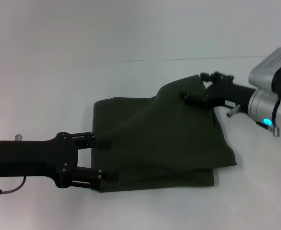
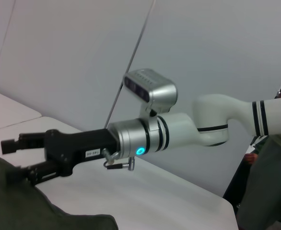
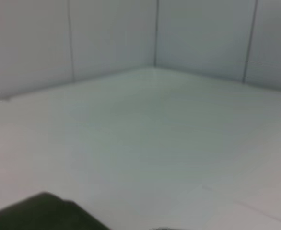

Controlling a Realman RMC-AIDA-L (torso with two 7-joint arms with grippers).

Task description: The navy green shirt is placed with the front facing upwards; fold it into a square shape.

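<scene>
Right gripper [image 1: 194, 97] is open at a raised flap of the navy green shirt [image 1: 159, 146], cloth draping down below its jaws onto the folded stack on the table [image 1: 59, 72]. Left gripper [image 1: 102, 159] has jaws spread, over the stack's left edge. Best move, I judge: grip the flap, carry it toward the left jaws, keep it taut, align edges before letting go.

The white table [image 1: 107, 43] lies bare along its far side and its near right corner, so a gripper could pass there. The middle is taken by the dark olive-green cotton shirt [image 1: 164, 148], folded and partly lifted. The black left gripper [image 1: 104, 160] blocks the shirt's left edge, fingers spread. The black right gripper [image 1: 198, 88] blocks the far right, open at a raised fold.
</scene>
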